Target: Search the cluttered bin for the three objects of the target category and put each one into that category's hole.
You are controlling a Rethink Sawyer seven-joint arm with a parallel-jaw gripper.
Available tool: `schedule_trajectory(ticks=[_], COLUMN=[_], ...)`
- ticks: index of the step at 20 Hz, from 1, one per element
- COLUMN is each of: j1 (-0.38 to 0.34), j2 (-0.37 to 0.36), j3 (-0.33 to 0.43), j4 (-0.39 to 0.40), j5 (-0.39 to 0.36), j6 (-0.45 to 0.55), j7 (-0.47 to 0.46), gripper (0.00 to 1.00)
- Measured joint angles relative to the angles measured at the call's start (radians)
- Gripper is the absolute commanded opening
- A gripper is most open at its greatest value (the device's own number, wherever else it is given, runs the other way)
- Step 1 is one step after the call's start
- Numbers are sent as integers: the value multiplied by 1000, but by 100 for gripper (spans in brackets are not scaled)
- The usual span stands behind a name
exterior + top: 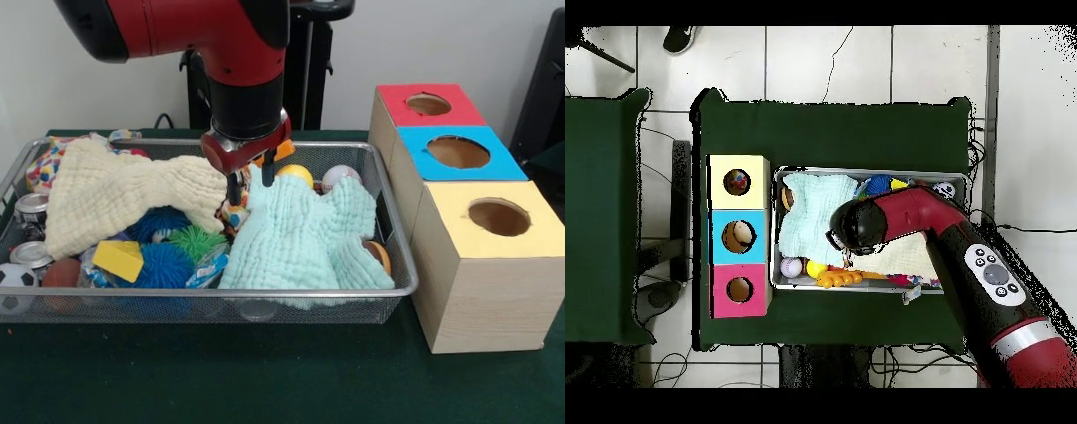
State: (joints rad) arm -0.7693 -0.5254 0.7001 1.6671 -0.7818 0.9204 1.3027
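Wire bin [399,265] holds mint cloth [305,234], cream cloth [115,190], blue spiky balls [163,265], baseball [340,177] at 1 o'clock. Gripper [250,187] hangs mid-bin, jaws fully open, empty, tips btwn cloths. Red box [424,106], blue box [455,155], yellow box [494,221] at 3 o'clock.

bin [393,291]: on the surface [265,380], left of the three boxes in the front view.
boxes: first box [485,265] at the front, second box [455,159] behind it, third box [424,106] at the back, touching in a row along the bin's right side.
cloths: one cloth [115,190] over the bin's left half, another cloth [305,234] over the right half.
gripper [250,187]: between the two cloths, near the bin's middle.
cans [33,212]: at the bin's left edge.
balls [340,177]: near the bin's back right corner.
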Motion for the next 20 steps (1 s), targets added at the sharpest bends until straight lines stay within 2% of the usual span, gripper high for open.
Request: schedule_trajectory(ticks=[12,20], j1=[-15,-39], j2=[59,67], j3=[0,8], j4=[0,0], j5=[-106,-122], j6=[-30,-46], j7=[0,0], gripper=[100,100])
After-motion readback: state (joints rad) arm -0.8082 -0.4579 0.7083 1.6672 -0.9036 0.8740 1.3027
